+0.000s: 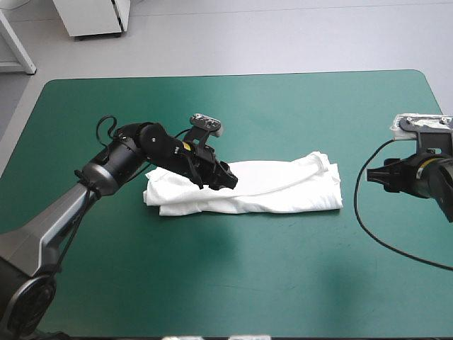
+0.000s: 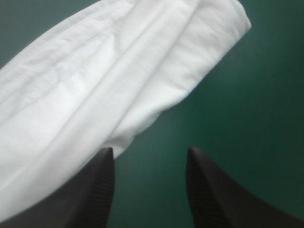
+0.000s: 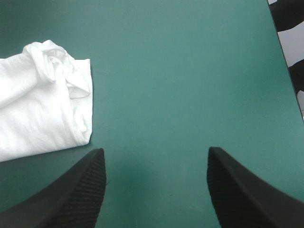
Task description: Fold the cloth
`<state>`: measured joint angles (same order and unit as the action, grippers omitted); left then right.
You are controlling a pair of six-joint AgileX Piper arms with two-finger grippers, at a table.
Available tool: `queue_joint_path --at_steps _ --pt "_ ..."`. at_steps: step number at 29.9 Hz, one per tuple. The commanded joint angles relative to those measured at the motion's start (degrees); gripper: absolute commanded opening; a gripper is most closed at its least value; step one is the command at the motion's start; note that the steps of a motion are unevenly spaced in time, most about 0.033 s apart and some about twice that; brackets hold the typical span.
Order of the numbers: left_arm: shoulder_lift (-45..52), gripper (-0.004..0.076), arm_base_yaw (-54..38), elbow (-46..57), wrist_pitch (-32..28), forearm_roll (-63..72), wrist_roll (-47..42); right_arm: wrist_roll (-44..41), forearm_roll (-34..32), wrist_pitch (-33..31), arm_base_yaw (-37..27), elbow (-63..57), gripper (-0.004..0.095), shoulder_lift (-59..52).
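The white T-shirt (image 1: pixel 269 188) lies mid-table as a long folded bundle, running left to right. My left gripper (image 1: pixel 228 178) hovers over the bundle's left half, its black fingers apart and empty. In the left wrist view the T-shirt (image 2: pixel 95 76) spreads ahead of and beside the left gripper (image 2: pixel 149 159), one finger (image 2: pixel 97 190) overlapping its edge. My right gripper (image 1: pixel 375 177) waits right of the bundle, off the cloth. In the right wrist view the right gripper (image 3: pixel 156 159) is open over bare cover, the T-shirt's (image 3: pixel 38 109) collar end ahead and to one side.
The teal-green cover (image 1: pixel 233 283) lies bare in front of the bundle and behind it. The table's right edge (image 3: pixel 285 57) shows in the right wrist view, close beside the right gripper.
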<state>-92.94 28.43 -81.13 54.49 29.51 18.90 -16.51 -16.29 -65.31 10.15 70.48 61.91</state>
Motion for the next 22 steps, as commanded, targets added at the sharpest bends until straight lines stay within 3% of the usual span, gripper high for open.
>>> queue_joint_path --at_steps 1,3,4,11,22 --pt "-1.5 0.0149 0.2 -4.1 -2.3 2.9 2.0 -0.3 -0.7 5.0 -2.5 1.8 0.059 2.4" --pt "-3.2 0.0015 0.2 -5.7 -2.9 2.8 3.3 0.2 2.2 6.4 -5.0 2.0 0.059 4.2" --pt "-4.1 -0.0006 0.2 -6.4 -3.6 2.8 3.6 1.6 4.4 7.0 -6.5 2.0 0.059 5.2" --pt "-11.3 -0.001 0.2 -11.8 -3.7 2.4 3.6 14.2 25.4 10.3 -14.5 2.0 0.059 13.1" --pt "-21.7 -0.001 0.2 -14.7 -0.8 5.0 3.6 25.7 39.7 8.9 -14.6 2.8 0.0592 26.9"
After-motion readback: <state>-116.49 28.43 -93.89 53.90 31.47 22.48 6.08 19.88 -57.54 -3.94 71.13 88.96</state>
